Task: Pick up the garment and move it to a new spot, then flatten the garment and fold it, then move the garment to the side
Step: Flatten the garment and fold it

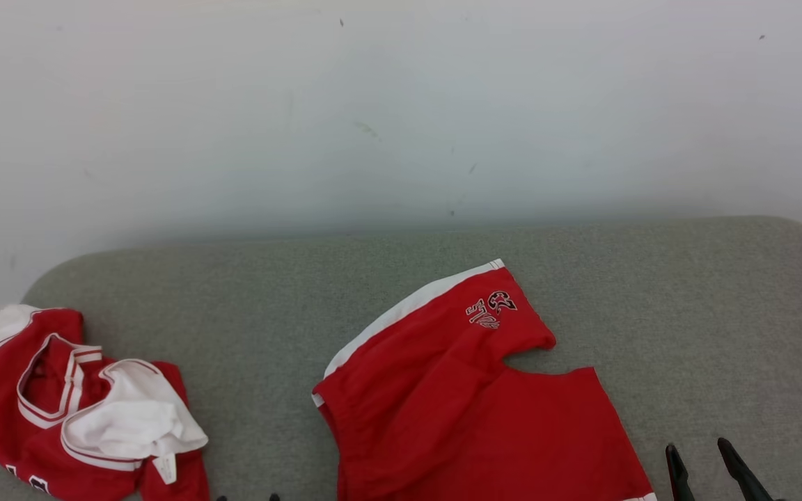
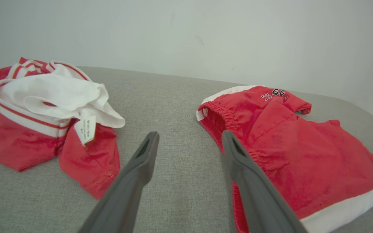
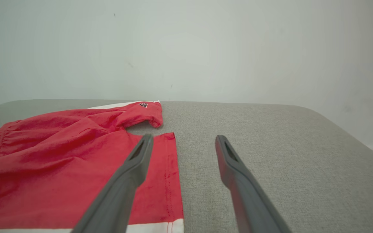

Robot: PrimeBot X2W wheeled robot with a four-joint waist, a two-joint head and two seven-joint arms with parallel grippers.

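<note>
Red shorts [image 1: 470, 403] with white side stripes and a black number print lie spread on the grey cushion, one leg bent over near the far corner. In the left wrist view the shorts [image 2: 290, 145] have their elastic waistband toward my left gripper [image 2: 189, 139], which is open just in front of it. My right gripper [image 3: 181, 142] is open over the hem of the shorts [image 3: 76, 155]; in the head view the right gripper [image 1: 697, 452] sits at the bottom right. The left gripper [image 1: 248, 497] barely peeks in at the bottom edge.
A crumpled red and white jersey [image 1: 81, 410] with a tag lies at the left end of the cushion [image 1: 686, 313], also seen as the jersey [image 2: 44, 113] in the left wrist view. A pale wall [image 1: 401, 104] rises behind the cushion's rounded back edge.
</note>
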